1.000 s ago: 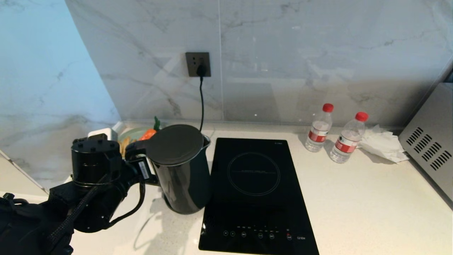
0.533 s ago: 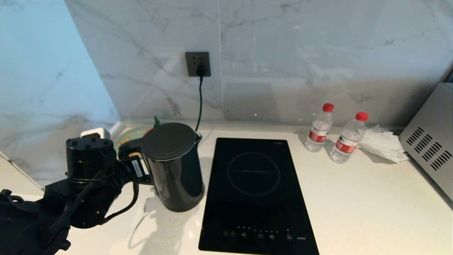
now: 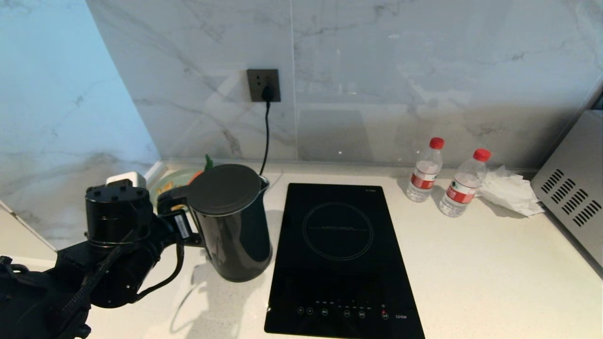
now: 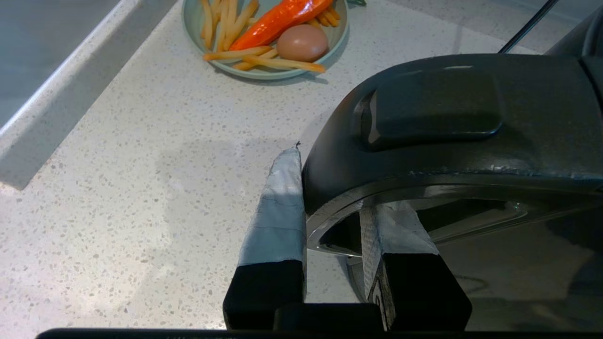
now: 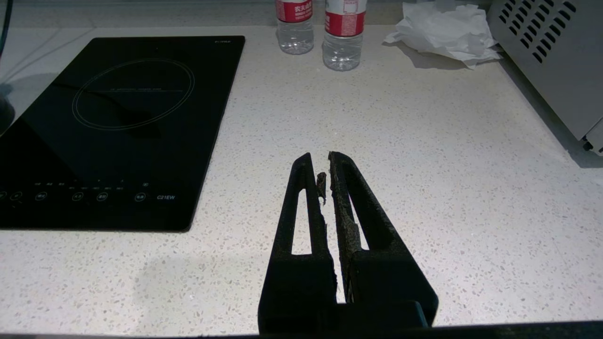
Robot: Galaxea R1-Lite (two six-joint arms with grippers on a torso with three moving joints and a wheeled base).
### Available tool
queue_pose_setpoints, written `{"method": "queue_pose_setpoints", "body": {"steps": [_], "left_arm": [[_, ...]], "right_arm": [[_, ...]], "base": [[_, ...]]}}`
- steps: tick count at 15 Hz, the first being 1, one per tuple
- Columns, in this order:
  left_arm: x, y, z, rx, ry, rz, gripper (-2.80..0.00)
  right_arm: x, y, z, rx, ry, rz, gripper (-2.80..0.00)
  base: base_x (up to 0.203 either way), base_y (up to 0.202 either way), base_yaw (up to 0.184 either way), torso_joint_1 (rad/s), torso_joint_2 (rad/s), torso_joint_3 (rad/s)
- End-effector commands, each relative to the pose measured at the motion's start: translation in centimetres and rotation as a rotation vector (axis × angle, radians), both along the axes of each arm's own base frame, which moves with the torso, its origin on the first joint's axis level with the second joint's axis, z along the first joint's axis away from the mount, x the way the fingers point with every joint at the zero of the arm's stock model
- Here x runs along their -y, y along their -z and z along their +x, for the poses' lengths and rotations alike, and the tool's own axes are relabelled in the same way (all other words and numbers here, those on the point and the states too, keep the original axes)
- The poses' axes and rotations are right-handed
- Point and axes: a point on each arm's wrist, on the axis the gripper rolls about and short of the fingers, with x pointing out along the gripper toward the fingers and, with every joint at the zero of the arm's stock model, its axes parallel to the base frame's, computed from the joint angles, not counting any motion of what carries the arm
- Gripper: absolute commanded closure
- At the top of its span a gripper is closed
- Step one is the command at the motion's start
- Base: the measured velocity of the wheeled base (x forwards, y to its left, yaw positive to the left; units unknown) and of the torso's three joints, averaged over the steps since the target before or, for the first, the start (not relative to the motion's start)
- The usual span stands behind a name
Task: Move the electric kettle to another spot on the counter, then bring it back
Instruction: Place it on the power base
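Left gripper (image 4: 330, 207) is clamped on the kettle (image 3: 233, 221) handle (image 4: 447, 136), one finger outside the loop, one inside. Kettle is held upright just left of the hob (image 3: 341, 259), over the counter (image 3: 471, 263); contact with the counter cannot be told. Plate (image 4: 266, 70) of food sits behind the kettle. Right gripper (image 5: 325, 181) is parked right of the hob, fingers pressed together, nothing held.

My left hand (image 4: 330, 207) has grey taped fingers (image 4: 275, 212), creased and matt. The electric kettle (image 3: 233, 226) has a glossy black body under a matt lid. The table (image 3: 471, 263) is smooth speckled stone; the hob (image 3: 339, 259) is shiny black glass. Crumpled white paper (image 3: 509, 190) looks soft.
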Motion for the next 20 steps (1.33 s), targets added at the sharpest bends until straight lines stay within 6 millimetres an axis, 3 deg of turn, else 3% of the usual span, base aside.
{"method": "queue_pose_setpoints", "body": {"steps": [1,9,16,20], "left_arm": [[0.1,0.1,-0.2,-0.003,0.002,0.0,-2.8],[0.1,0.7,-1.5,-0.028,0.023,0.008,-2.8],[-1.1,3.2,-4.1,-0.095,0.024,0.012,-2.8],[-1.1,3.1,-3.8,-0.077,0.026,0.003,-2.8]], "right_arm": [[0.0,0.0,0.0,0.0,0.0,-0.001,0.0],[0.0,0.0,0.0,0.001,0.0,-0.001,0.0],[0.0,0.0,0.0,-0.001,0.0,-0.001,0.0],[0.0,0.0,0.0,0.0,0.0,-0.001,0.0]], "base": [[0.0,0.0,0.0,0.0,0.0,0.0],[0.0,0.0,0.0,0.0,0.0,0.0],[0.0,0.0,0.0,0.0,0.0,0.0],[0.0,0.0,0.0,0.0,0.0,0.0]]}}
